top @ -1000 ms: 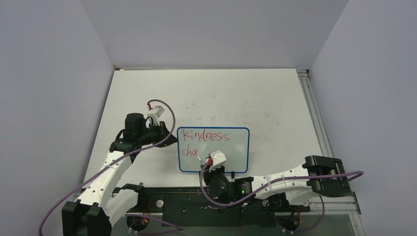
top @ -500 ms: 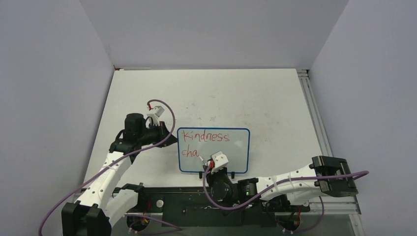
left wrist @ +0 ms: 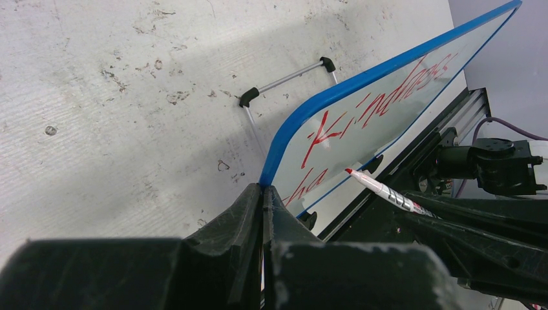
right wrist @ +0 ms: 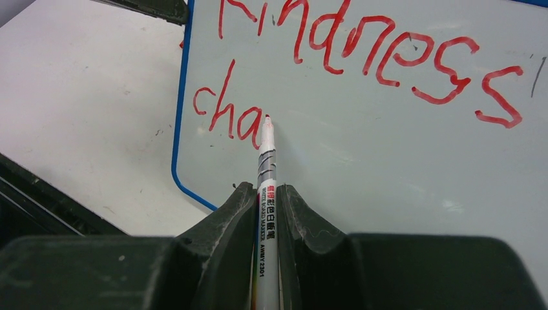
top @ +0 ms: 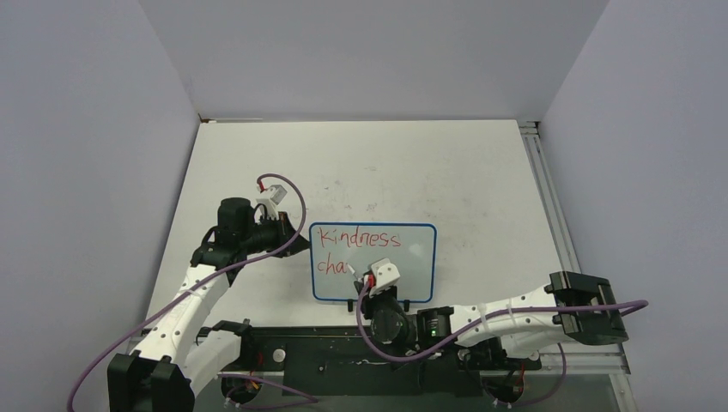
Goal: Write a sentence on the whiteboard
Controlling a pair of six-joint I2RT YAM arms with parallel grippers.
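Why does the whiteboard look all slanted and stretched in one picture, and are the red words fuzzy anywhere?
Left wrist view: the camera peers along the whiteboard from its corner, so it looks stretched, and the words are hard to read. Right wrist view: the red letters and the marker label are sharp. Top view: soft, even light, tiny but clear words.

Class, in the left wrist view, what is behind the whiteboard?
Behind the whiteboard a thin metal wire stand with black end caps rests on the scuffed table. Where it joins the board is hidden by the blue frame.
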